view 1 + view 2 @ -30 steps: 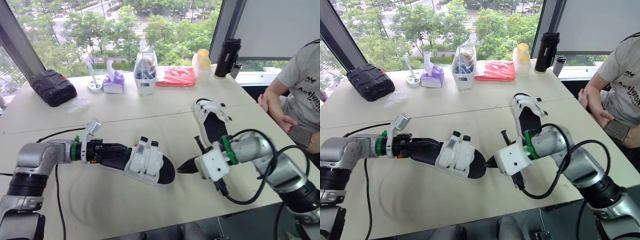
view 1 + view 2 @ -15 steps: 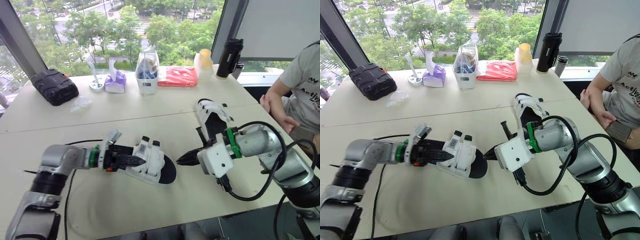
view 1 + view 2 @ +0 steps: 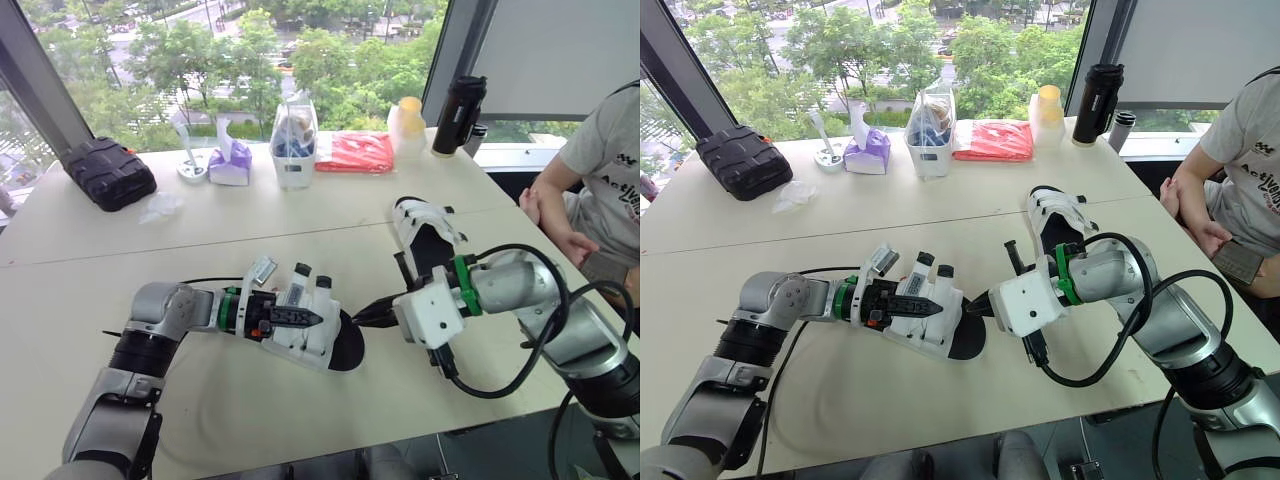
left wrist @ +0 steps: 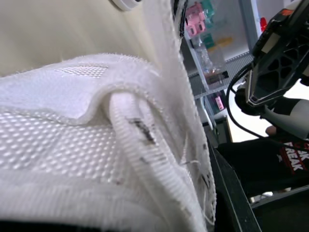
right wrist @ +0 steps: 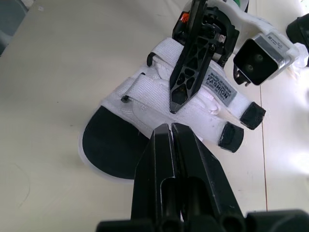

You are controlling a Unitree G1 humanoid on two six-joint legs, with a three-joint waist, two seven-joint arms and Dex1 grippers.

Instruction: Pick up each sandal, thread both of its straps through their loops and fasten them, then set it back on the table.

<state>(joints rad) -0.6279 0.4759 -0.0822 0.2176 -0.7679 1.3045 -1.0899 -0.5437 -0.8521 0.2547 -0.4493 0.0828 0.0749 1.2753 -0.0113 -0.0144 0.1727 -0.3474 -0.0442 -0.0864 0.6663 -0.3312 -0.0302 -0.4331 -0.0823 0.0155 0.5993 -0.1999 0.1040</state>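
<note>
The left tool lies over the straps of the near sandal, grip unclear. The right tool, pressed together, is at its toe. The far tub holds bluish items.

Your near sandal sits at the middle of the worktop. It has a black sole and a broad white mesh upper, and its rounded black toe points to about 4 o'clock. Its two black-tipped strap ends stick up side by side toward 12 o'clock. A small grey label on the upper reads FASHION.

Your far sandal is at 2 o'clock from the first and well apart from it. It lies flat along the 12-to-6 line, with its white straps bunched at the 12 o'clock end and bare black insole below them.
</note>
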